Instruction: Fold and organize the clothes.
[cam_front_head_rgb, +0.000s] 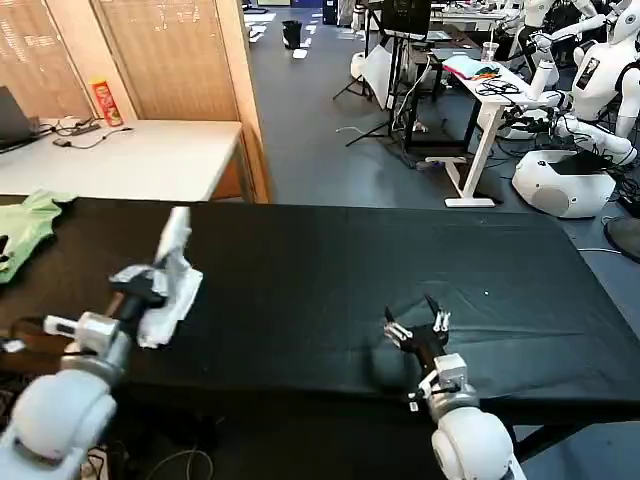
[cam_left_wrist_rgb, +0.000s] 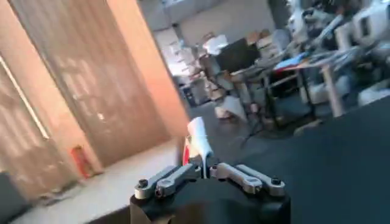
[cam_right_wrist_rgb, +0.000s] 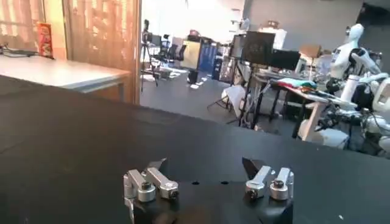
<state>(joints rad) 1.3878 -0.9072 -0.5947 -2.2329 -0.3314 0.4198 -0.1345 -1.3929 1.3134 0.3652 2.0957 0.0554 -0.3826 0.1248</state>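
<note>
Head view: left gripper (cam_front_head_rgb: 150, 285), fingers pinching the shirt (cam_front_head_rgb: 172, 280), should lower it flat onto the table (cam_front_head_rgb: 320, 280); right gripper (cam_front_head_rgb: 418, 325) rests spread.

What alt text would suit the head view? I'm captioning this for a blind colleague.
The left gripper, shut on the white T-shirt, holds it bunched above the black table. The right gripper rests open near the table's front edge, and a light green garment lies at the far left.
</note>
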